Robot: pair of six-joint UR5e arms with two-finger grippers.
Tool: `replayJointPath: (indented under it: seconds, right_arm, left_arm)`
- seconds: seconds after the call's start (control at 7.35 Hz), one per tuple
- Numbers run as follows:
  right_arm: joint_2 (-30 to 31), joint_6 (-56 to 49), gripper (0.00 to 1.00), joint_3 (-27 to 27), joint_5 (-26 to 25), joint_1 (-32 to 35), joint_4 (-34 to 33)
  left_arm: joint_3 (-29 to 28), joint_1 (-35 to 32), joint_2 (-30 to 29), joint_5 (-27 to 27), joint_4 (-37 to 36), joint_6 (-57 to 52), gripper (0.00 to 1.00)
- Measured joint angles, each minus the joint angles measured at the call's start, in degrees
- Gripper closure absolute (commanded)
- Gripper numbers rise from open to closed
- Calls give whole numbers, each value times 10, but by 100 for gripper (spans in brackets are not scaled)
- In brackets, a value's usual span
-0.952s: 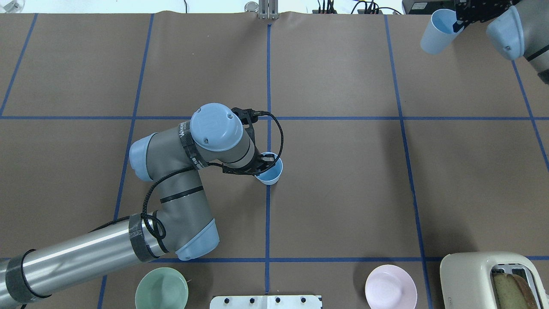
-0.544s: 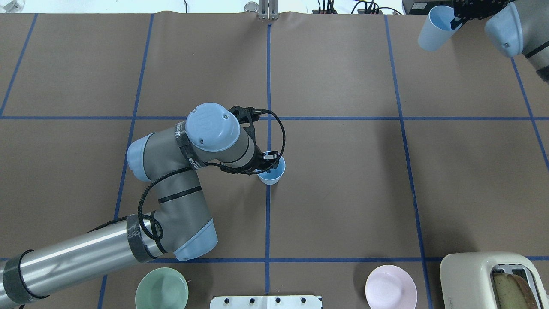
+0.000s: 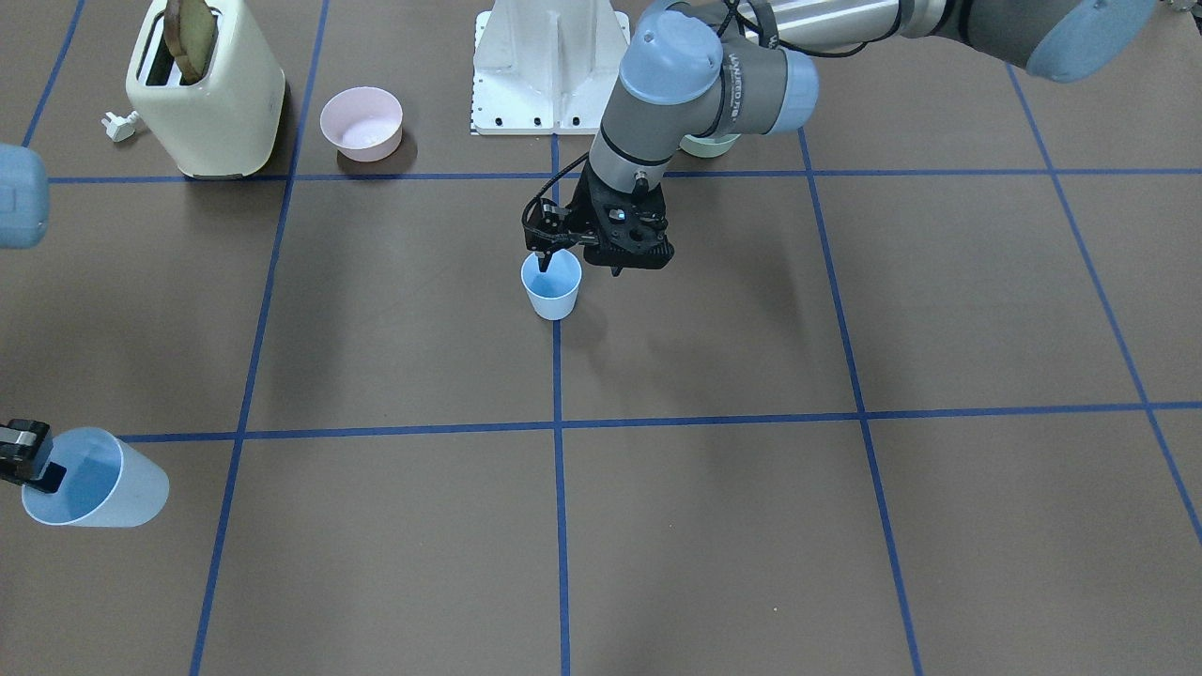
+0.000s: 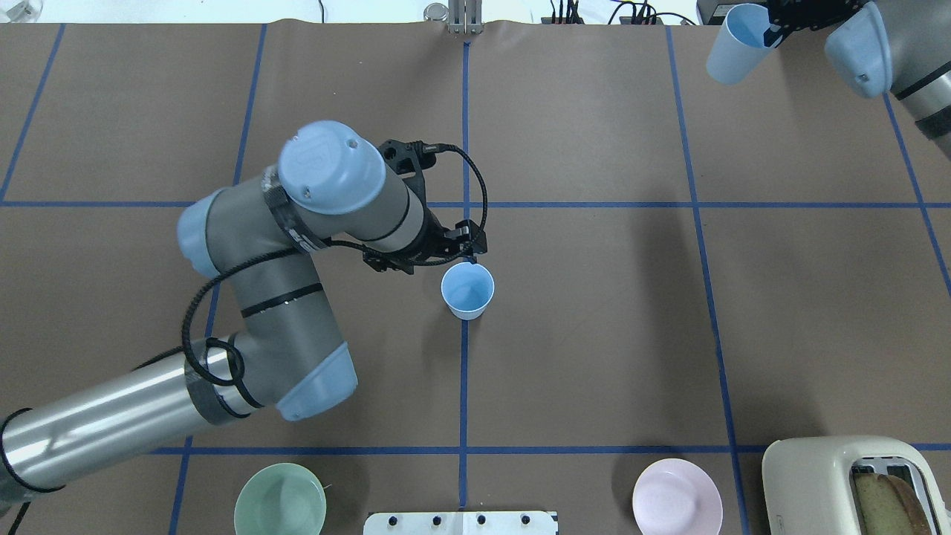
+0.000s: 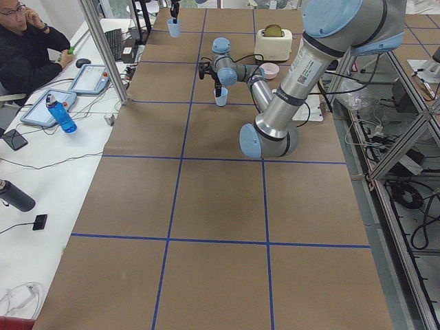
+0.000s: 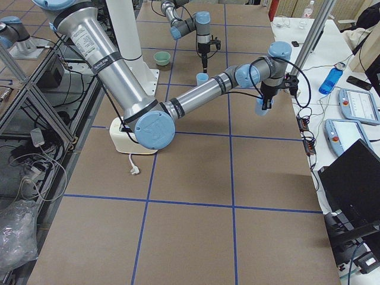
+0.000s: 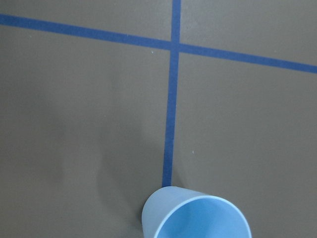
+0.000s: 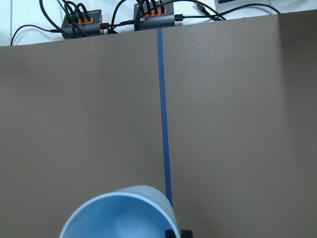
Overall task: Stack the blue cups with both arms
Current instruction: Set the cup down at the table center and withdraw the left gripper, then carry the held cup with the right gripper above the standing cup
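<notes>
One blue cup (image 4: 467, 291) stands upright on the centre tape line; it also shows in the front view (image 3: 552, 285) and at the bottom of the left wrist view (image 7: 195, 216). My left gripper (image 4: 455, 253) hangs just above and beside its rim, jaws open and holding nothing; in the front view (image 3: 577, 262) one fingertip (image 3: 542, 254) is over the rim. My right gripper (image 4: 776, 24) is shut on the rim of the second blue cup (image 4: 734, 43), held tilted in the air at the far right corner. That cup also shows in the front view (image 3: 92, 489) and the right wrist view (image 8: 119, 213).
A cream toaster (image 4: 847, 483) with bread stands at the near right, next to a pink bowl (image 4: 676, 496). A green bowl (image 4: 280, 499) and the white base (image 4: 461, 522) are at the near edge. Power strips (image 8: 81, 24) lie beyond the far edge.
My left gripper has let go of the centre cup and moved up and away from it; the cup stays standing. My right arm has carried its cup slightly left and farther away.
</notes>
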State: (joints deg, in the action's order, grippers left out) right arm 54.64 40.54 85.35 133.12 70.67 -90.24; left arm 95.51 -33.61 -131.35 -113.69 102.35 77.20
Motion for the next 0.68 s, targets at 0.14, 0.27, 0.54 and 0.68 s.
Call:
replayJointPath:
  seconds: [0.14, 0.27, 0.54, 0.68]
  right_arm:
    - [-1, 37, 100, 18, -2, -19, 1]
    - [-3, 80, 100, 39, -4, -39, 1]
    - [-17, 163, 100, 71, -20, -81, 1]
    - [-25, 198, 100, 82, -39, -106, 2]
  left_arm:
    - [26, -43, 20, -45, -10, -29, 3]
    - [44, -88, 44, -87, -14, -68, 3]
    - [56, -177, 89, -162, -17, -165, 3]
    - [57, -217, 111, -192, -17, -213, 3]
